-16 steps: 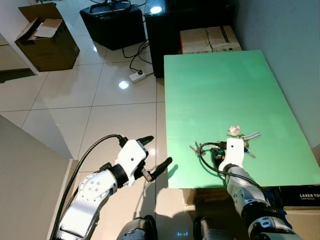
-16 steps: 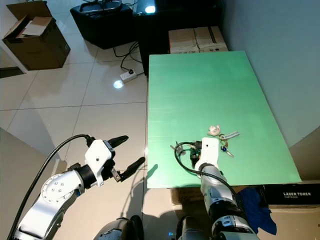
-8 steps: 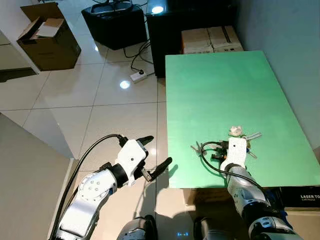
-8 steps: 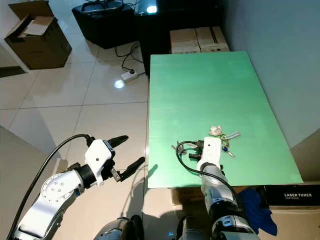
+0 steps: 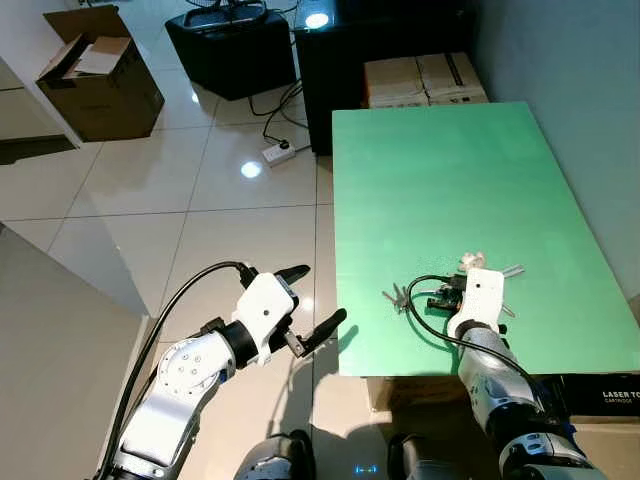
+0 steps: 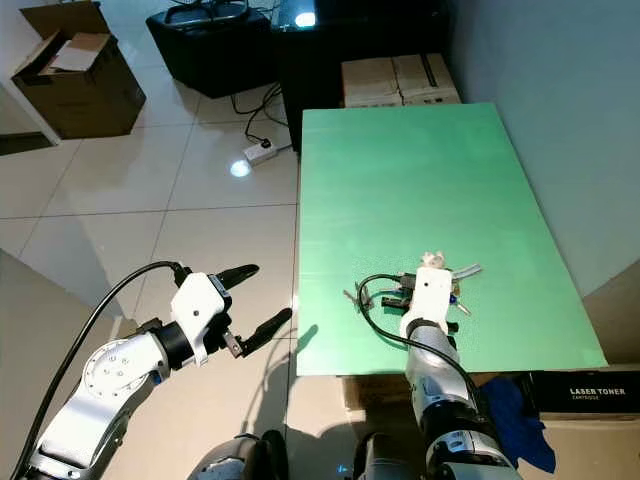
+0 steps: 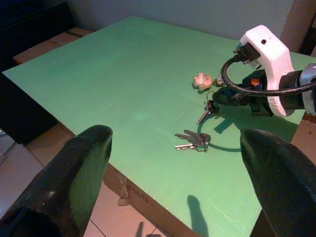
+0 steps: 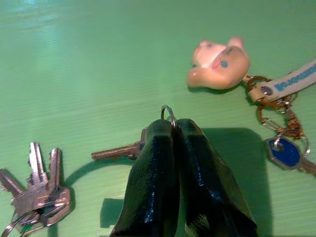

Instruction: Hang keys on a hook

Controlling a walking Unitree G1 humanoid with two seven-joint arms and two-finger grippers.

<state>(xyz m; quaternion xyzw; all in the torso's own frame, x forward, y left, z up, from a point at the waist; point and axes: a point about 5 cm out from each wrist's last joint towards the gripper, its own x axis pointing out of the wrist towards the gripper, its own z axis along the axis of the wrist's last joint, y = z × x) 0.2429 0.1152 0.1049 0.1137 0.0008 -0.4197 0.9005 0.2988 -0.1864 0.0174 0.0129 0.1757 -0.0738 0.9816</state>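
Right end effector (image 8: 174, 129) fingers pressed together on the ring of a single key (image 8: 116, 150) lying flat on the desk (image 5: 440, 180), shaft crosswise to the fingers; left end effector (image 5: 315, 302) apart, off-desk.

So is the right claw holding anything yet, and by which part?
Yes: the right claw is shut on a single key, pinching its metal ring. The left claw holds nothing.

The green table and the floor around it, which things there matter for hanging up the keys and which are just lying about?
For the job:
- single key on a ring, pinched by the right end effector
- bunch of keys
- keychain with pale figurine and blue tag

Lying about:
- cardboard box
- power strip
- black case
- left end effector, open over the floor
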